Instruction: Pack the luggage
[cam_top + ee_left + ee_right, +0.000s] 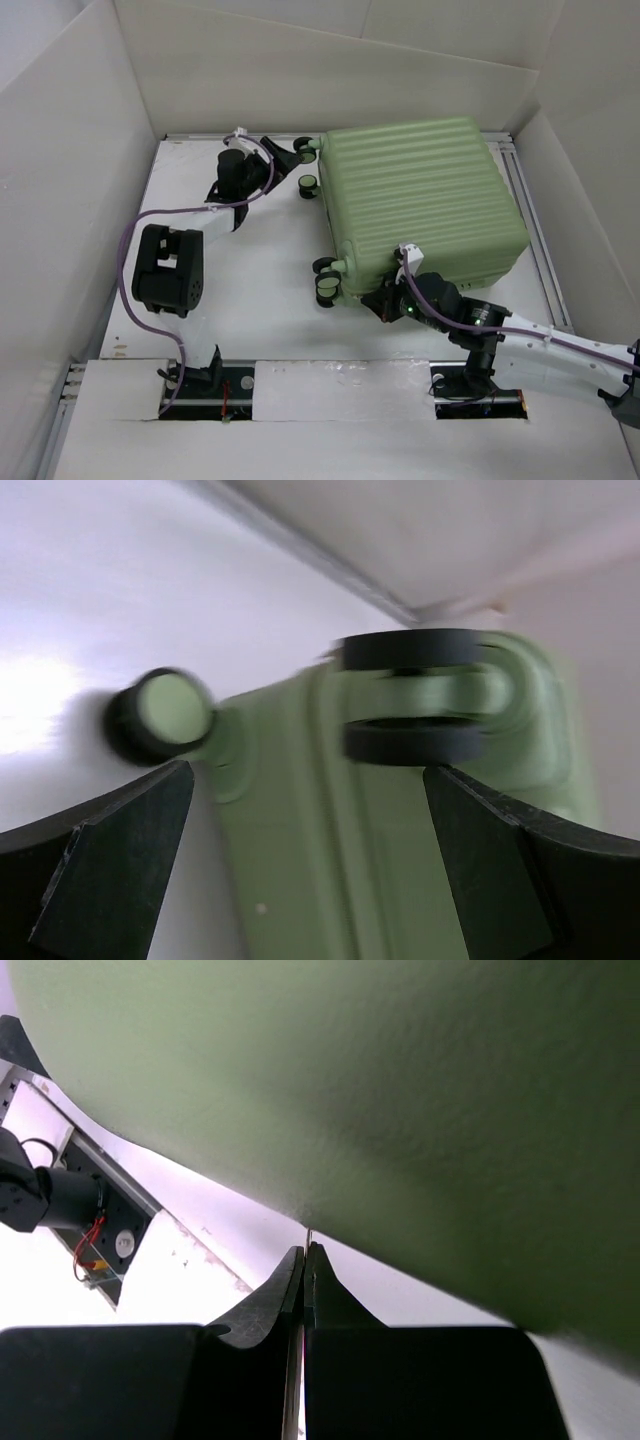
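1. The luggage [425, 195], a pale green ribbed hard-shell case, lies closed and flat on the white surface [250, 300]. From above, it sits in the far right part of that surface.
2. Its caster wheels [309, 183] stick out from its left side, two toward the far end and two toward the near end.
3. The left hand [289, 153] is at the far pair of wheels, beside the luggage's far left corner. Its wrist view shows its fingers [120, 860] spread wide and released, gripping nothing. A black-and-green wheel and part of the green shell show, blurred, in the gap between them.
4. The right hand [382, 303] is at the luggage's near side, close to the near pair of wheels. Its fingers [335, 1305] are clenched tight together, with nothing visible between them. Their tips sit just under the green shell, but the pictures do not show whether they touch it.
5. White panels [70, 150] wall in the surface on the left, far and right sides.
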